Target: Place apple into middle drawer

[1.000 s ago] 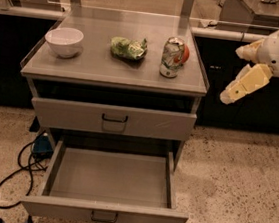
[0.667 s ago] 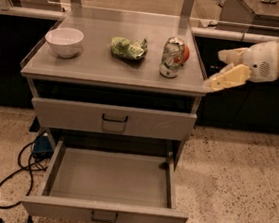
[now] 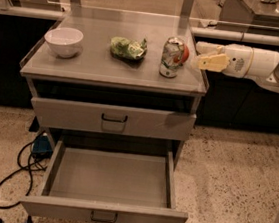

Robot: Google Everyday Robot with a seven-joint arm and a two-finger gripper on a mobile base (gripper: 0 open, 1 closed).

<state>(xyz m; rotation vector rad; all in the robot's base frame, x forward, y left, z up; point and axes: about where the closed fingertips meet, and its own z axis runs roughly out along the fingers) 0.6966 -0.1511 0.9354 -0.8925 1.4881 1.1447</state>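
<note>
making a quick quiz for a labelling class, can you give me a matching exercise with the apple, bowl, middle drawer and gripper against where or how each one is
Things:
1 apple
2 white bowl
3 middle drawer
4 gripper

Places or states:
a pulled open, under the shut top drawer
b left side of the cabinet top
c just behind the drink can, partly hidden
d off the right edge of the cabinet top, close to the apple

Pairs: 1-c, 2-b, 3-a, 4-d
</note>
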